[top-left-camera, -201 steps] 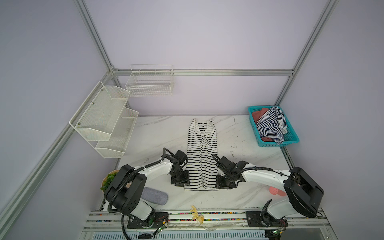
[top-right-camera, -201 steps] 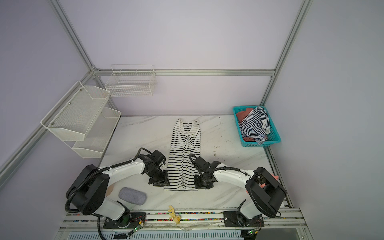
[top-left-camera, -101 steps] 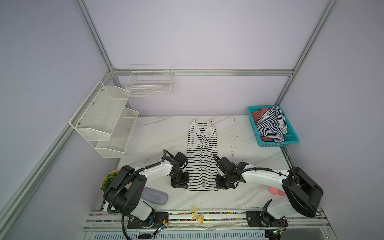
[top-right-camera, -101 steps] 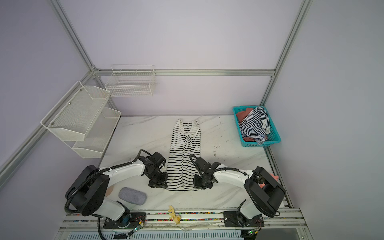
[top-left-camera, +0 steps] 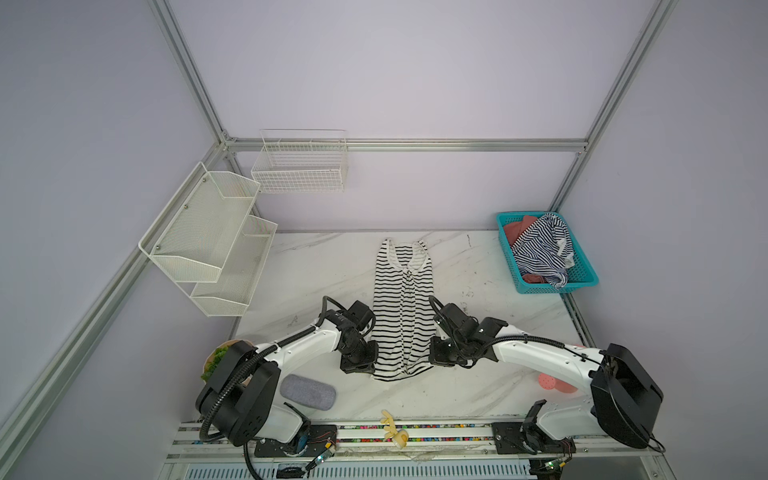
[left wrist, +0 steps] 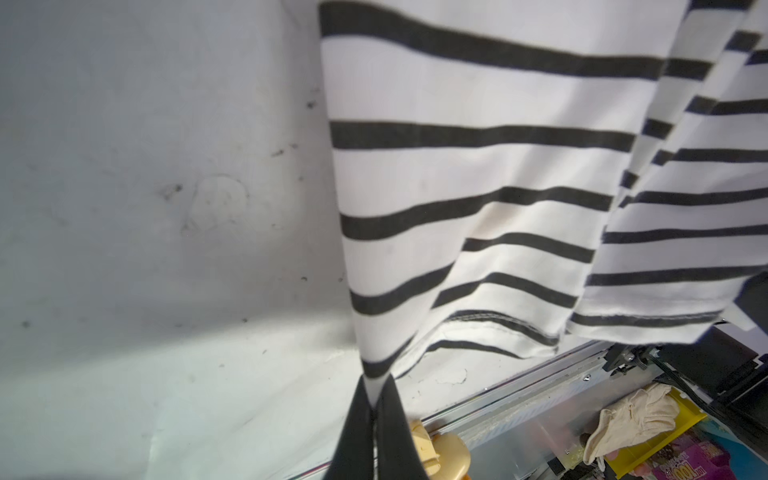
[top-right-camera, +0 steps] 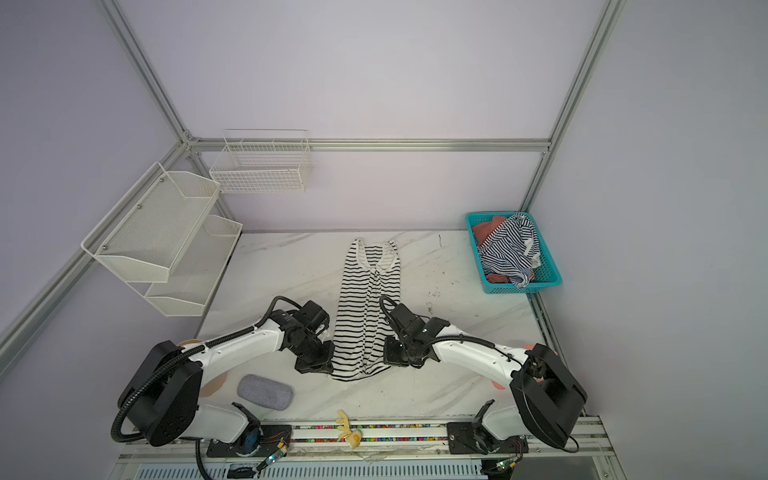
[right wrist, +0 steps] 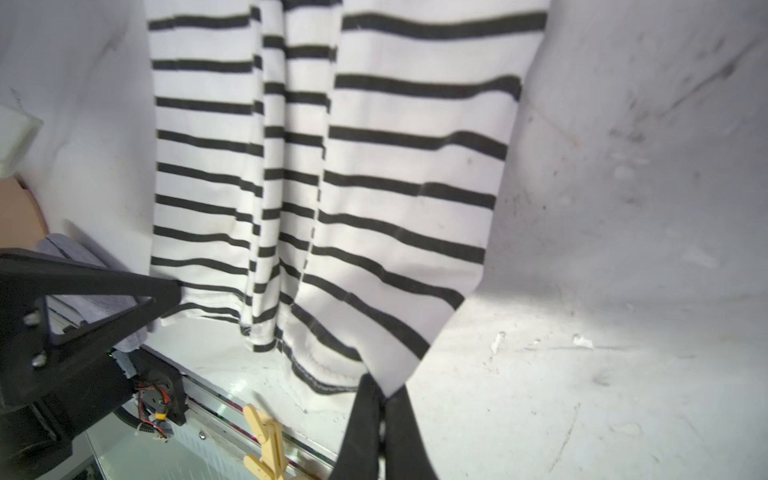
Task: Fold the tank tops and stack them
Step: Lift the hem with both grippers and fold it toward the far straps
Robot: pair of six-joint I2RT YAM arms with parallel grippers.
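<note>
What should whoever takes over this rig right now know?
Left gripper: shut on the near-left hem corner of the white black-striped tank top.
Right gripper: shut on its near-right hem corner.
That top lies lengthwise on the marble table, sides apparently folded in to the middle.
Navy-striped tank top: crumpled in the teal basket, not yet folded.
Left to do: probably fold the hem up toward the neckline, then fetch, fold and stack the navy one.

Soft matt cloth tank top (top-left-camera: 401, 307), glossy scuffed marble-look tabletop (top-left-camera: 324, 266), teal plastic basket (top-left-camera: 579, 285), white metal mesh shelf (top-left-camera: 199, 232)
</note>
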